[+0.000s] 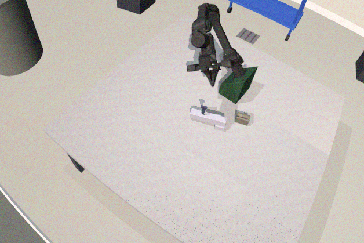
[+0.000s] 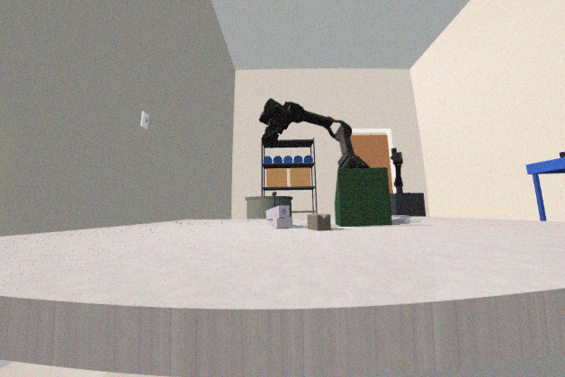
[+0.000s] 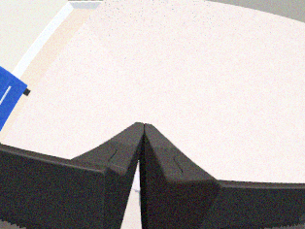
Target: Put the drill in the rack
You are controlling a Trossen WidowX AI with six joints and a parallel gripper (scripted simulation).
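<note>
A long white block lies on the table, with a low white step at one end. A dark upright piece stands up from the block near its other end; whether it is the key or the drill I cannot tell. A small brown block with a V-shaped groove, seemingly the rack, sits beside the white block, apart from it and empty. My gripper is shut with nothing between its fingertips, pointing downward high above the table, clear of the blocks.
The arm stands on a dark green pedestal close to the brown block. The pale table bears them. A blue cart stands beyond the table, and a large grey drum stands off to the left.
</note>
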